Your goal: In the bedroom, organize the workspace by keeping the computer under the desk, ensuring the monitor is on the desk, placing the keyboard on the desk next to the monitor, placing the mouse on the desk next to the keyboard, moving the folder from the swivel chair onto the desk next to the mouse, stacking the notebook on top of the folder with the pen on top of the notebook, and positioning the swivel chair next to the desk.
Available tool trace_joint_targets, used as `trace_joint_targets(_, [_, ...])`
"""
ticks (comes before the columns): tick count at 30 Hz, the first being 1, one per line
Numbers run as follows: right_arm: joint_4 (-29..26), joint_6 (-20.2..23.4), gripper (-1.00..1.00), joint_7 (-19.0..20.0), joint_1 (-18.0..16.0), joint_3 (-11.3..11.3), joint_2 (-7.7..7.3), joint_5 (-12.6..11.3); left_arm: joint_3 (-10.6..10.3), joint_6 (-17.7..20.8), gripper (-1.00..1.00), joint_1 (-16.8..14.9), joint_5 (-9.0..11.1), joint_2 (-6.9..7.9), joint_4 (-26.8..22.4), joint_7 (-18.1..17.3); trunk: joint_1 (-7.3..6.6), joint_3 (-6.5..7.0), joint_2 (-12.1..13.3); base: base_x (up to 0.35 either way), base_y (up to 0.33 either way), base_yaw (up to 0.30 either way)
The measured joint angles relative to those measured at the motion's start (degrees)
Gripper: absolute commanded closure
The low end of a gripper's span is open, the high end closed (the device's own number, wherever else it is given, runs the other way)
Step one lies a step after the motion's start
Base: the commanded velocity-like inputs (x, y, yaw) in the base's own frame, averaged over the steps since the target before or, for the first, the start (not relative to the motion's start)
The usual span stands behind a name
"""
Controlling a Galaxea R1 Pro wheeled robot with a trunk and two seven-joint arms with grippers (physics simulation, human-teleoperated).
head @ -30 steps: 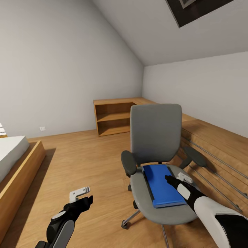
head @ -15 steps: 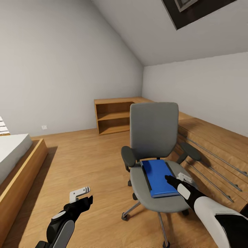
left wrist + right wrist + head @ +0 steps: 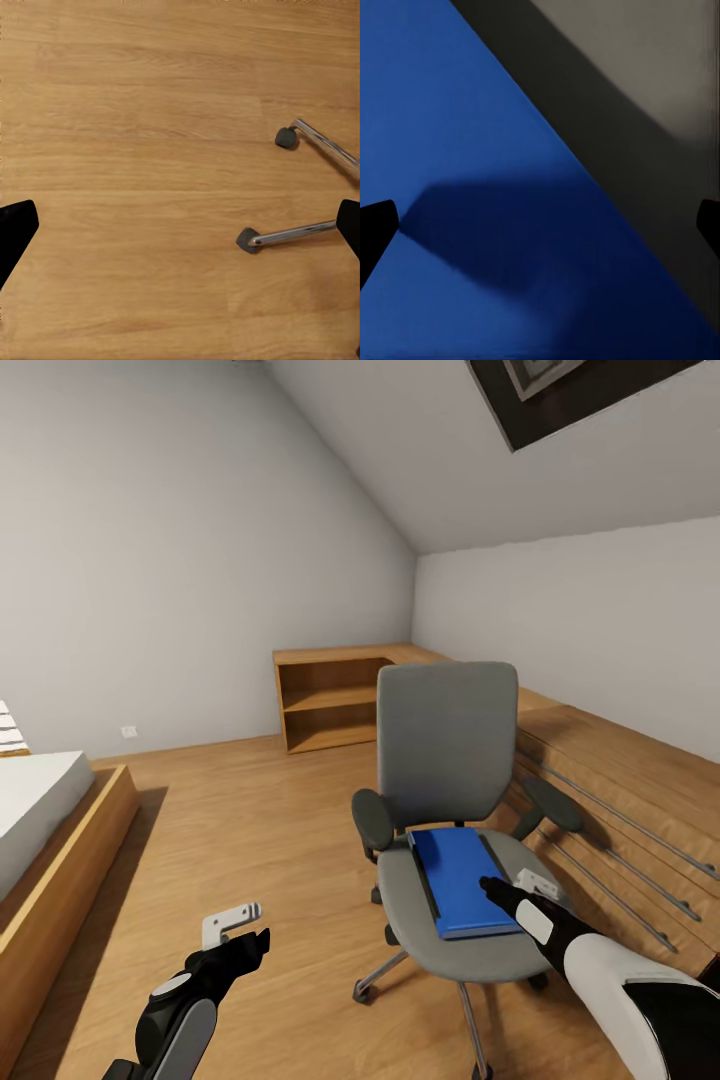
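Head view: my right gripper over the blue folder on the swivel chair.
Wooden shelving stands behind, the bed at my left. Both grippers are spread wide and empty; my left gripper hangs above bare floor beside the chair's chrome spokes.

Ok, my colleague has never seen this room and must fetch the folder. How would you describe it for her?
Find the grey swivel chair on the wood floor, in front of the low wooden shelving. The folder lies flat on its seat: a bright blue rectangle, the one vivid colour among grey padding and black armrests.
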Motion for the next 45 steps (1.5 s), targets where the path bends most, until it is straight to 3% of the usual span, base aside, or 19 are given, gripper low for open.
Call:
trace_joint_targets(7, [0.19, -0.03, -1.0, -0.07, 0.06, 0.03, 0.0, -0.19, 0.0, 0.0, -1.0, 0.0, -0.04, 0.0, 0.07, 0.06, -1.53, 1.24, 2.81, 0.0, 0.0, 0.0])
trace_joint_targets(27, [0.04, -0.27, -1.0, 0.01, 0.06, -0.1, -0.01, -0.28, -0.22, -0.06, -1.0, 0.0, -0.04, 0.0, 0.16, -0.03, -1.55, 1.25, 2.83, 0.037, 0.0, 0.0])
trace_joint_targets(45, [-0.09, -4.79, -1.0, 0.12, 0.08, -0.06, -0.02, -0.24, -0.26, -0.08, -1.0, 0.0, -0.13, 0.0, 1.03, -0.03, -1.55, 1.25, 2.83, 0.13, 0.0, 0.0])
